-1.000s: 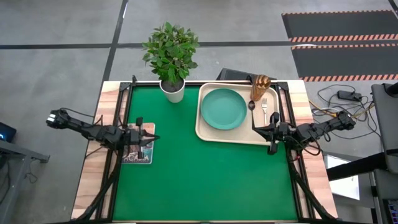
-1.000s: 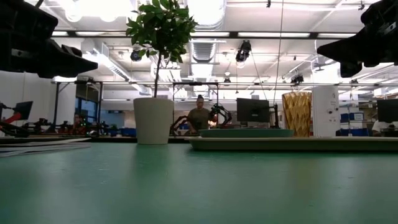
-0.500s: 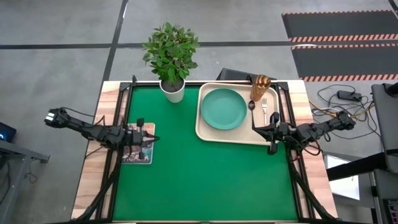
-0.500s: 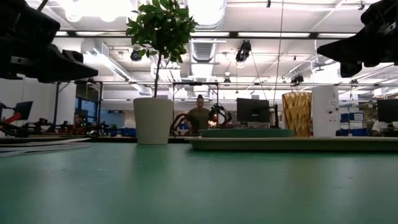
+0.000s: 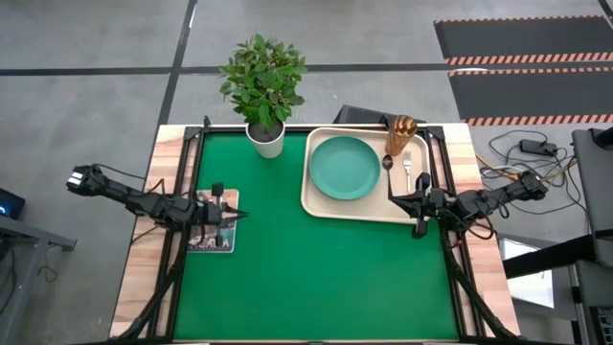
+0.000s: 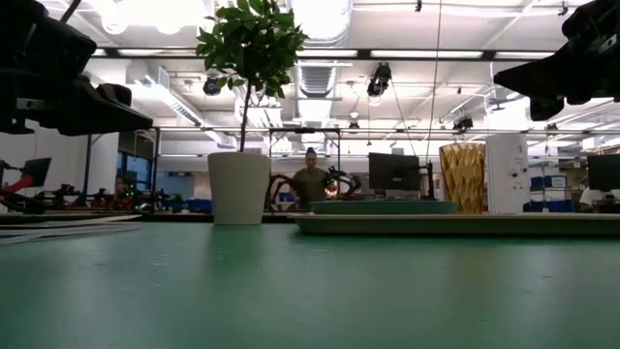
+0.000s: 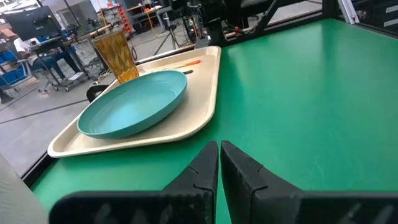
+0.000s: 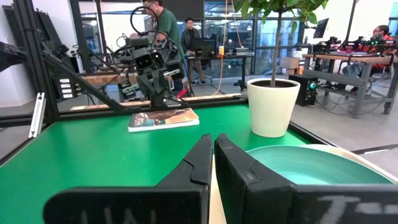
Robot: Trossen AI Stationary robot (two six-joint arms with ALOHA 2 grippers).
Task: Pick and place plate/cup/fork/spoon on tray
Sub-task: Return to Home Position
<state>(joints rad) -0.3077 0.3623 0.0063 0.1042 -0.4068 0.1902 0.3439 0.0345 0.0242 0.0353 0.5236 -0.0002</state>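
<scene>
The cream tray (image 5: 321,203) lies at the table's far right. On it rest the teal plate (image 5: 344,168), the amber cup (image 5: 400,134) standing at its far right corner, the dark spoon (image 5: 388,163) and the fork (image 5: 408,171) beside it. My left gripper (image 5: 234,215) is shut and empty above a booklet at the table's left. My right gripper (image 5: 395,199) is shut and empty over the tray's near right rim. In the left wrist view the plate (image 7: 134,102), cup (image 7: 116,56) and the fork's red handle (image 7: 186,63) show.
A potted plant in a white pot (image 5: 265,140) stands at the table's far edge, left of the tray. A printed booklet (image 5: 213,234) lies at the left edge under my left gripper. Green mat (image 5: 306,278) spreads across the middle and near side. People show in the room behind.
My left arm has dipped a little, its gripper staying shut over the booklet. My right arm has kept still.
</scene>
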